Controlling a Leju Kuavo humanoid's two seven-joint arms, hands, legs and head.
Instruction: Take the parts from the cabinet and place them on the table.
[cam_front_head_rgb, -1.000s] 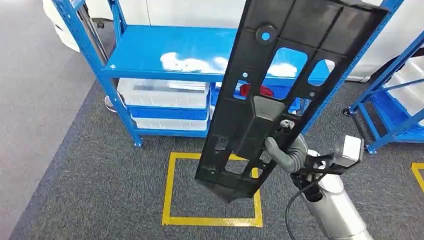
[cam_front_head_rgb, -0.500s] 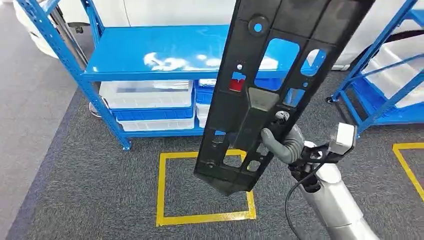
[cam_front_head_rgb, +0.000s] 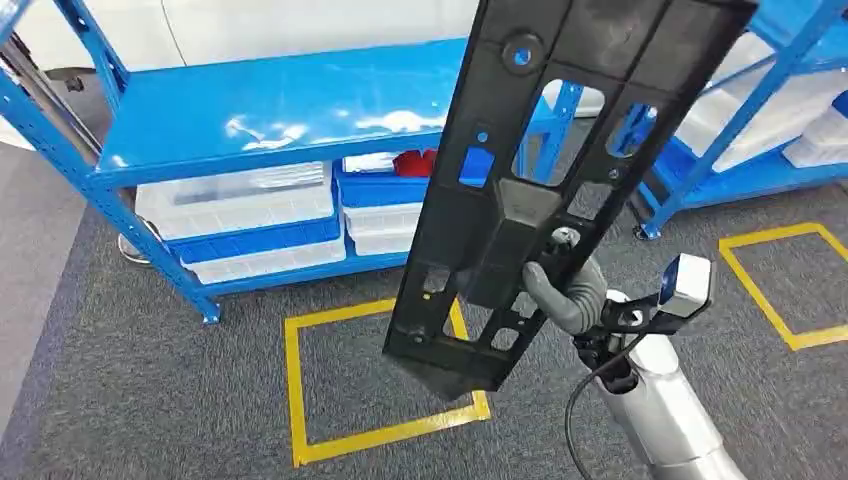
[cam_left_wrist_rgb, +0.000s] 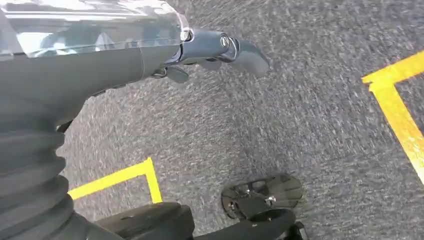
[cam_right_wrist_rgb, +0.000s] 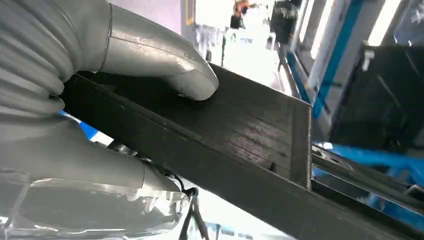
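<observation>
One long black panel (cam_front_head_rgb: 540, 190) stands nearly upright in front of the robot, leaning a little to its right at the top, and the right hand (cam_front_head_rgb: 565, 285) holds it near the lower third. From the right wrist view the thumb (cam_right_wrist_rgb: 165, 65) presses down on the panel's flat face (cam_right_wrist_rgb: 240, 125) while the other fingers wrap underneath, so the grip is a clamp on one edge. The left hand (cam_left_wrist_rgb: 210, 50) hangs over the grey carpet (cam_left_wrist_rgb: 310, 125) holding nothing, its fingers loosely apart as far as I can see.

Carrying is the step in hand, I judge, since no table is in sight. To do it well the robot should keep the panel close and steep, because so much of it rides above the grip that any swing would lever against the thumb. Its upper end passes near the blue rack (cam_front_head_rgb: 270, 110) and the second rack's post (cam_front_head_rgb: 760, 100), so turns want to be slow and wide.

Against the earlier pictures the whole scene has slid: the rack sits further left and looks skewed, the yellow floor square (cam_front_head_rgb: 375, 375) is tilted, and another yellow square (cam_front_head_rgb: 790, 285) has come into view on the right. That reads as the robot turning rightward, not things moving. Panel and hand sit in much the same place in the picture as before.
</observation>
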